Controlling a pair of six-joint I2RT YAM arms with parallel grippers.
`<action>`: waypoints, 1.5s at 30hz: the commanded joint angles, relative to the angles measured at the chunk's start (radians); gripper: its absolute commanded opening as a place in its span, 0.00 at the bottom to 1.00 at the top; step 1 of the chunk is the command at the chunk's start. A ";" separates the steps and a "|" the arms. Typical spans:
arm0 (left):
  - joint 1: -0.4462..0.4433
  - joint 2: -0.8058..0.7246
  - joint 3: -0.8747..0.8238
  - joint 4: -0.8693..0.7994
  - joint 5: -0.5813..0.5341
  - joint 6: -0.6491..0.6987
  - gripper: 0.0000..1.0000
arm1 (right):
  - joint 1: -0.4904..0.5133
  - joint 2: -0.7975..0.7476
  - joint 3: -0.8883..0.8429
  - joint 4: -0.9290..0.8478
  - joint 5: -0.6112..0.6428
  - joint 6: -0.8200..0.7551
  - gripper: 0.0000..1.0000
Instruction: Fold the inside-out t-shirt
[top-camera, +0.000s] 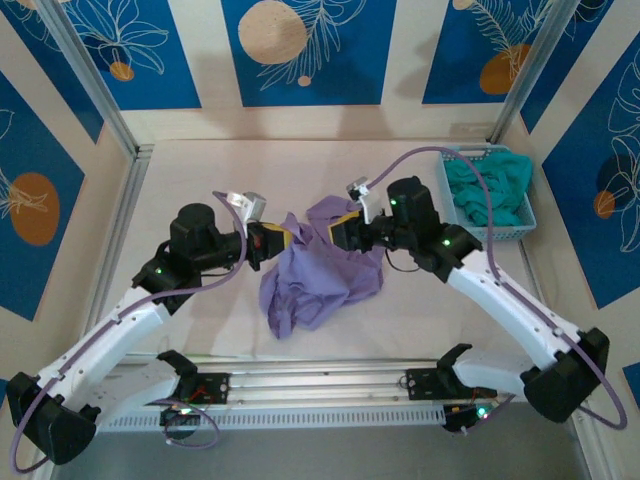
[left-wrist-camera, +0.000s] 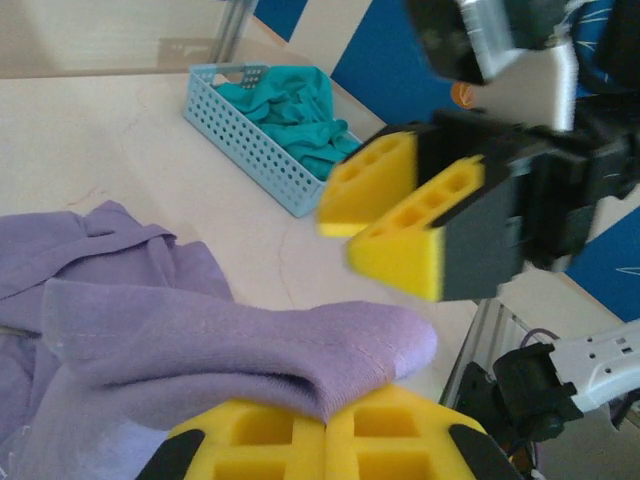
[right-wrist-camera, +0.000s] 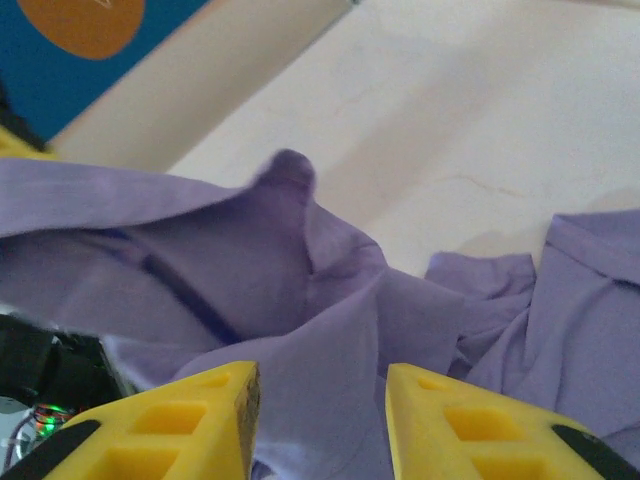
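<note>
1. Top external view: The t-shirt lies in a crumpled heap at the centre of the table, between the two arms. The left gripper meets its upper left edge. The right gripper sits at its upper right edge. A basket holding a teal garment stands well apart at the far right. No flat panel or fold line is visible on the t-shirt.
2. Left wrist view: The left gripper is clamped on a rolled edge of the t-shirt, which it holds raised off the table. The right gripper hangs just beyond that edge, jaws slightly parted with nothing between them.
3. Right wrist view: The right gripper has its jaws apart and grasps nothing. Folds of the t-shirt lie below and beyond its fingers, unpinched.
4. Progress, as a judgement: The task is at an early stage. No fold is complete. The t-shirt must be spread flat, then the sleeves and body folded.
</note>
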 joint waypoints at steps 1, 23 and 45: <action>0.010 -0.006 -0.018 0.058 0.070 0.007 0.00 | 0.010 0.066 0.032 0.046 -0.005 -0.015 0.42; 0.018 -0.085 -0.051 0.068 -0.138 0.058 0.00 | -0.107 0.080 -0.017 0.337 -0.201 0.174 0.00; 0.038 0.091 -0.240 0.027 -0.389 -0.042 0.08 | -0.072 -0.075 -0.200 0.339 -0.161 0.074 0.00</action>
